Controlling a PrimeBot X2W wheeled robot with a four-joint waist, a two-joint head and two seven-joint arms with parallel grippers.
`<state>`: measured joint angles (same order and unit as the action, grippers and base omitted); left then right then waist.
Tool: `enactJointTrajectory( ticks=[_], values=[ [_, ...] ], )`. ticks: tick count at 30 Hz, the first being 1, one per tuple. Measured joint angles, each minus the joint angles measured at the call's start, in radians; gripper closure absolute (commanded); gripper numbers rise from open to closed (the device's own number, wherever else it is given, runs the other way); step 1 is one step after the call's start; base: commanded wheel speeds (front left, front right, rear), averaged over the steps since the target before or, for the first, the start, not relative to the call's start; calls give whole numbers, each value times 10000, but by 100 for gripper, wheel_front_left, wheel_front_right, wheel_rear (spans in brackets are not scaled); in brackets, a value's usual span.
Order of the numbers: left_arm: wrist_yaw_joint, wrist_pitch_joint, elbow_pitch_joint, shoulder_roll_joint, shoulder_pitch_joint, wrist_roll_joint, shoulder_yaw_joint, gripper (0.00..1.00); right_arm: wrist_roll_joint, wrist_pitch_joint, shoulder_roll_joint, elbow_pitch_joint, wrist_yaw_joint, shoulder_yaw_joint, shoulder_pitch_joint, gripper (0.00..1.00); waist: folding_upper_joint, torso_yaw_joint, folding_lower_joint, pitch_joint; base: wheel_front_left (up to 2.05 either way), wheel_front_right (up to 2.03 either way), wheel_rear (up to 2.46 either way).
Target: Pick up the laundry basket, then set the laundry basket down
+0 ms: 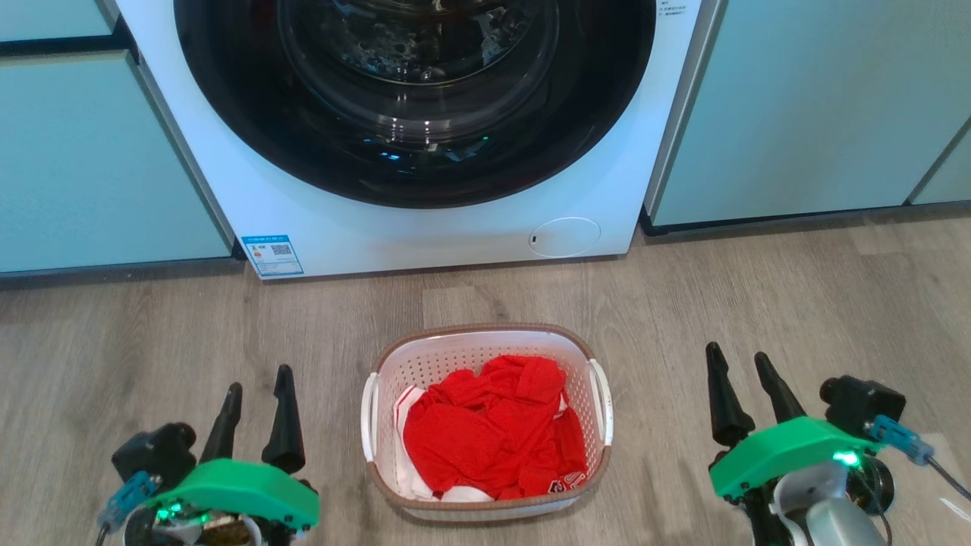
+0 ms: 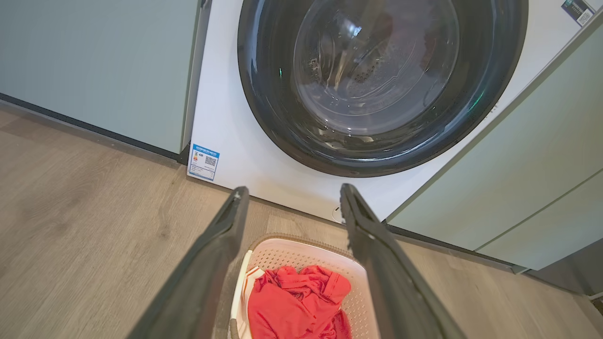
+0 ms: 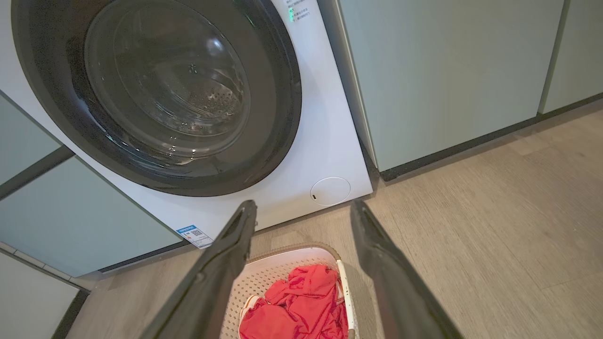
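Home laundry area. White front-load washing machine [image 1: 425, 227] ahead of left gripper [image 1: 259, 378] and right gripper [image 1: 736, 350], pale green cabinet fronts [image 1: 91, 152] flanking it, wood-look floor [image 1: 152, 334] below, laundry basket [image 1: 455, 361] of red clothes [image 1: 493, 432] between them.

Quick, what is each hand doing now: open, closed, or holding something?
Left hand: open, holding nothing.
Right hand: open, holding nothing.
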<state>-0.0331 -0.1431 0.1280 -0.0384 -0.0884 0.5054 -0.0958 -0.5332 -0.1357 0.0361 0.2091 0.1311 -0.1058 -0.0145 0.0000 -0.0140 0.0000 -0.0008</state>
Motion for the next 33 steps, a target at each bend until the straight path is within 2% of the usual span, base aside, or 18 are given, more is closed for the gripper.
enactJointTrajectory(
  ticks=[33],
  values=[
    [-290,-899,-63,-31,-405,-3289,-222,0,3799,-982,40,-211,-2,-779,7,0,0,13,0,-13,0,0,0]
  ],
)
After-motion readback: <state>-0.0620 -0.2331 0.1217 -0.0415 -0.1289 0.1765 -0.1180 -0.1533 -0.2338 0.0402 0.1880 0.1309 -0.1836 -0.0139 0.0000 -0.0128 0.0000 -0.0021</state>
